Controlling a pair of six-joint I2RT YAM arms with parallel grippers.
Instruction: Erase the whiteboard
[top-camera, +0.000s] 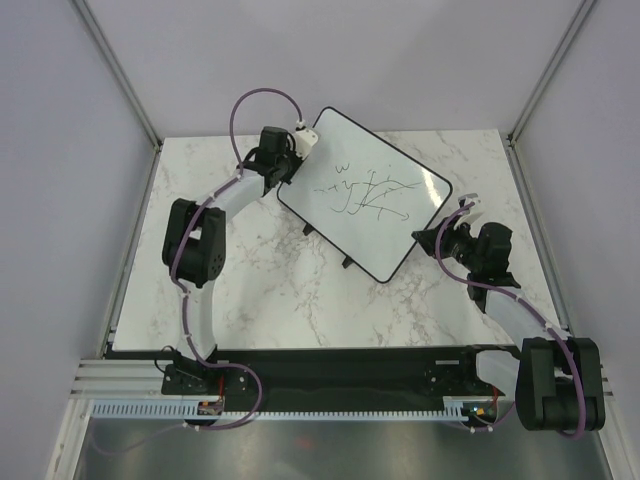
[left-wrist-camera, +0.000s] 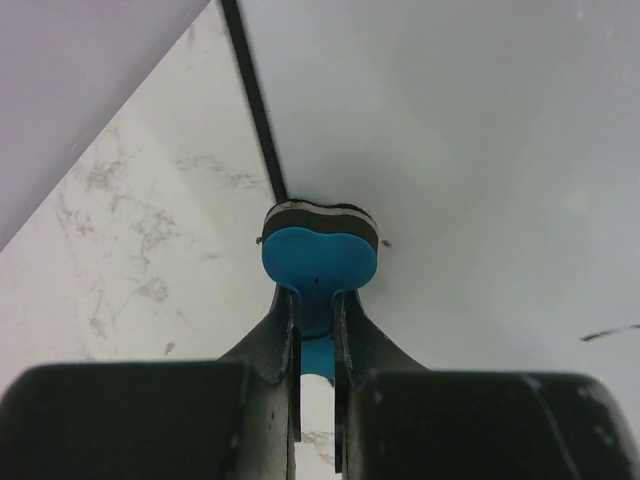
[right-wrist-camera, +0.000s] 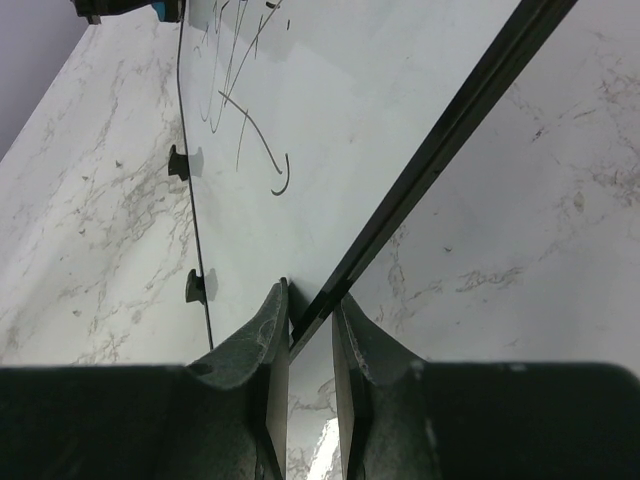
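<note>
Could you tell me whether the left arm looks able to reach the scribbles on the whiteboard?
Probably yes: the left gripper holds the eraser at the far corner of the whiteboard, only bare board lies between it and the scribbles, and the right gripper clamps the opposite edge.

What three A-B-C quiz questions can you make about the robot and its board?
1. Where is the eraser?
A. up in the air, touching nothing
B. in the left jaws, against the board
C. in the right jaws

2. What colour is the eraser's body?
A. red
B. green
C. blue

3. What is the board like?
A. scribbled on
B. wiped clean
C. covered with paper

Answers:
1 B: the left wrist view shows the jaws pinching it at the board's edge.
2 C: it shows blue there.
3 A: dark lines cross its middle.
</note>
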